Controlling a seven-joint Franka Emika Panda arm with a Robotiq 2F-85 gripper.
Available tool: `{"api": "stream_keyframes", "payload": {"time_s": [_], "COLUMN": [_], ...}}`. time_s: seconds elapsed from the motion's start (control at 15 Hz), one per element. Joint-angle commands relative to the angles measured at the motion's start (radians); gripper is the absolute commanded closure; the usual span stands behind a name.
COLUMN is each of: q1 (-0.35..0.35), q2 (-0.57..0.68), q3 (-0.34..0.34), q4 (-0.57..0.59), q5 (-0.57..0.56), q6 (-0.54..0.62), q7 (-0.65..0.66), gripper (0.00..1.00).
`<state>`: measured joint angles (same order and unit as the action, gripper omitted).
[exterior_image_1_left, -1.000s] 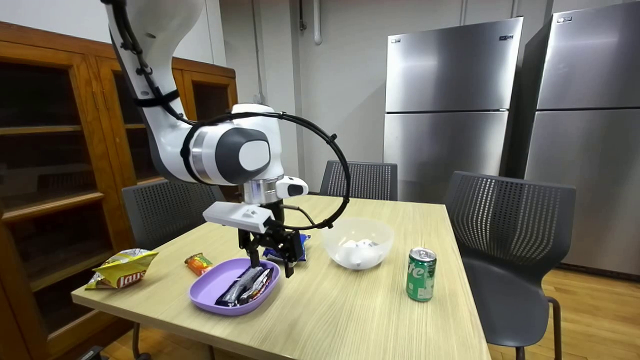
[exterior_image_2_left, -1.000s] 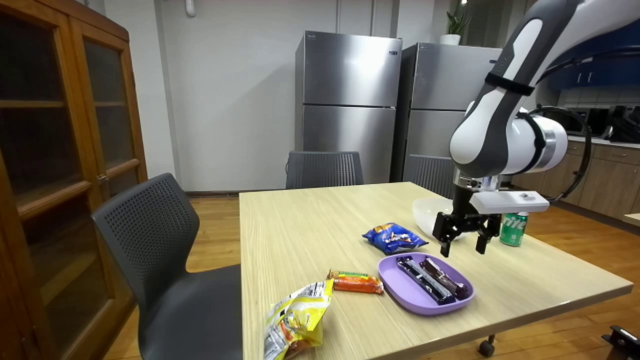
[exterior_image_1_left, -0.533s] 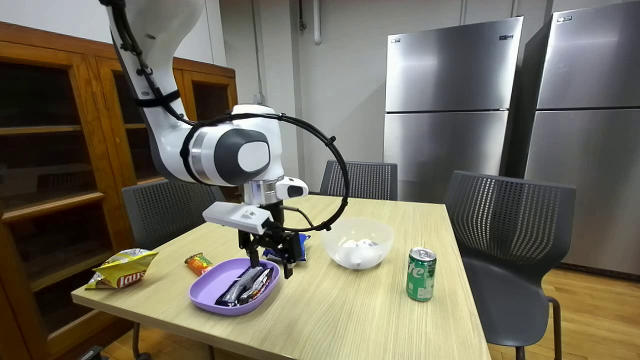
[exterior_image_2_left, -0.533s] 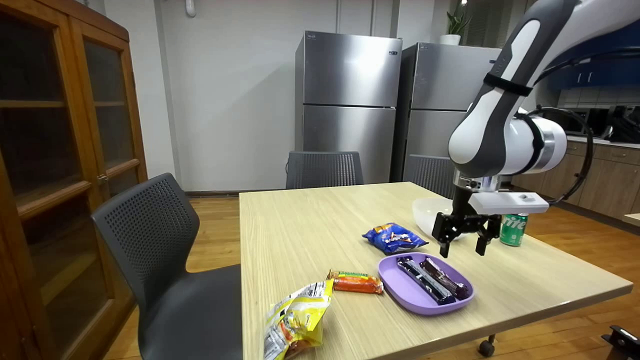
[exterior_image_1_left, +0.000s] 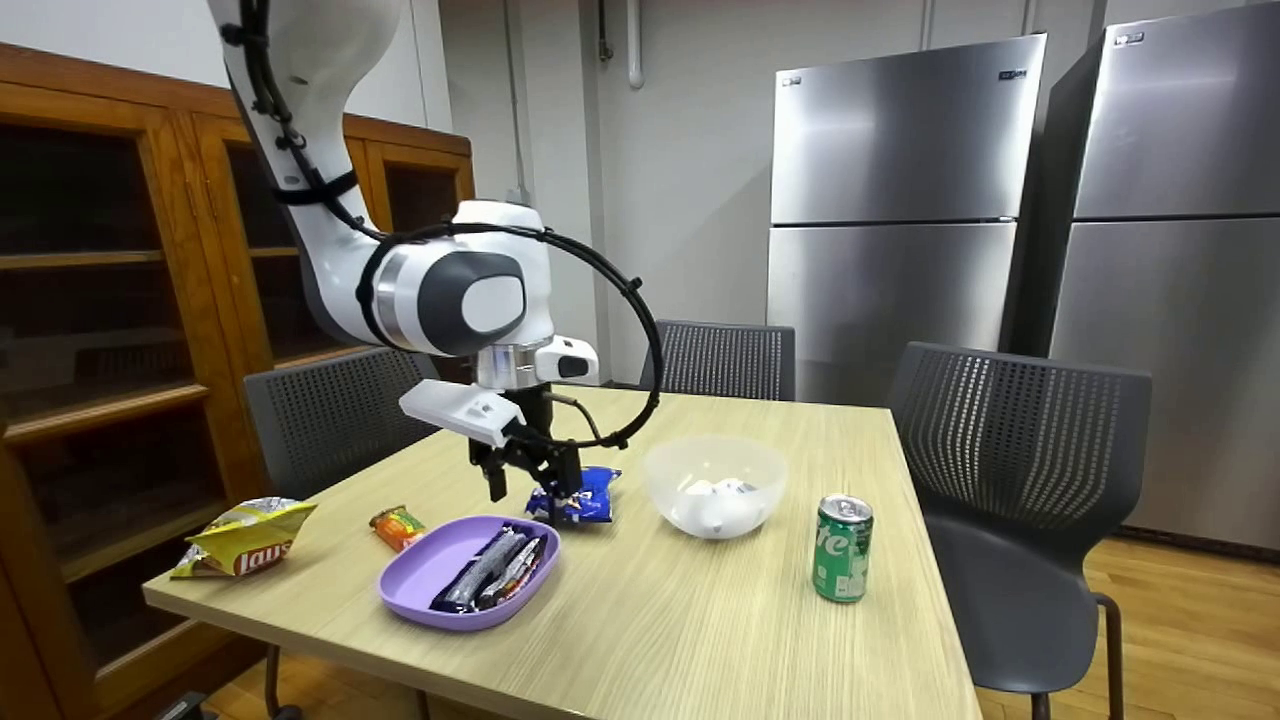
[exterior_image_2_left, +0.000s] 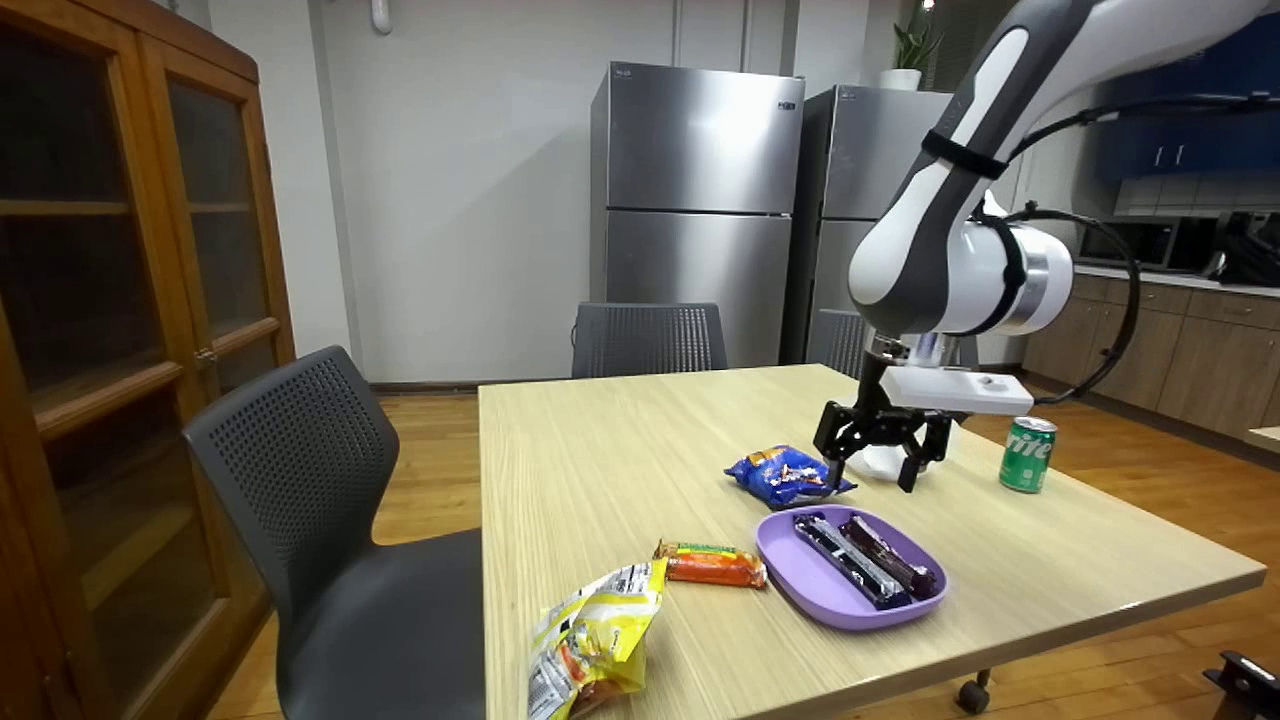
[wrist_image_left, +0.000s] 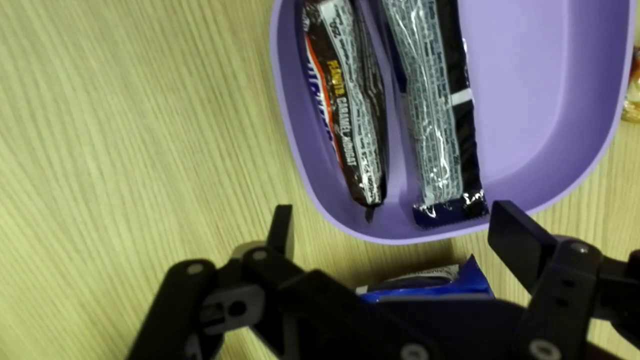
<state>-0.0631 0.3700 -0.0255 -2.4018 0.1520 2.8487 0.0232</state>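
My gripper (wrist_image_left: 392, 212) stands open in the wrist view, with nothing between its fingers. Beyond its fingertips lies a purple tray (wrist_image_left: 520, 100), its near rim just past them. Inside the tray are a brown candy bar (wrist_image_left: 340, 110) and, beside it, a bar in a silvery, dark wrapper (wrist_image_left: 435, 115). A shiny blue snack bag (wrist_image_left: 425, 292) shows under the gripper's body, which hides most of it. In an exterior view the gripper (exterior_image_2_left: 871, 487) hangs above the table between the blue bag (exterior_image_2_left: 785, 475) and a white bowl. One finger overlaps the blue bag (exterior_image_1_left: 597, 495) in an exterior view.
The translucent bowl (exterior_image_1_left: 662, 485) contains white items. A green can (exterior_image_1_left: 842, 550) stands upright near the table's side. An orange packet (exterior_image_2_left: 712, 566) and a yellow chip bag (exterior_image_2_left: 600, 640) lie beyond the tray. Dark chairs (exterior_image_1_left: 1020, 500) surround the table.
Over the last half second the gripper has risen and shifted away from over the tray's edge, toward the blue bag. It stays open. The tray, bars and other objects have not moved.
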Motion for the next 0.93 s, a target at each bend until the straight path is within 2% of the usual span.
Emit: {"api": "stream_keyframes", "payload": {"time_s": [0.0,0.47,0.87], "q1": [-0.005,0.017,0.036], "q2": [0.065,0.188,0.261], "q3": [0.028,0.031,0.029], "q4": [0.096,0.239,0.308], "q5": [0.040,0.080,0.086], "q6": [-0.009,-0.024,-0.020], "q7": [0.053,0.158,0.216], "gripper": [0.00,0.00,0.00]}}
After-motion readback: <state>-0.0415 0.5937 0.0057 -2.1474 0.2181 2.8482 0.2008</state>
